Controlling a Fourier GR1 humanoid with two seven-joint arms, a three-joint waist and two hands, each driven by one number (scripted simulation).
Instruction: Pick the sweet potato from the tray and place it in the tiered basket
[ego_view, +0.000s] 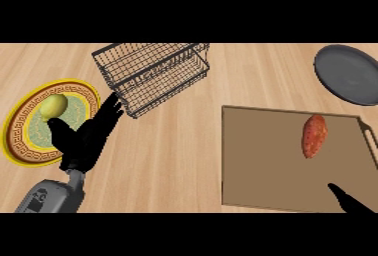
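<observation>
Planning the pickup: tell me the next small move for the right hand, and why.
Probably move the right robot hand forward over the tray toward the sweet potato. The potato lies untouched on the tray, and only this hand's fingers show at the lower right edge, short of it. The left robot hand rests open near the tiered basket.

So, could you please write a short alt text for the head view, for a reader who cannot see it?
An orange-red sweet potato lies on a brown rectangular tray at right, untouched; the black right hand shows at the tray's lower corner. A black wire tiered basket stands at centre-left, with the open black left hand below it, beside an ornate yellow plate holding a lemon.
</observation>
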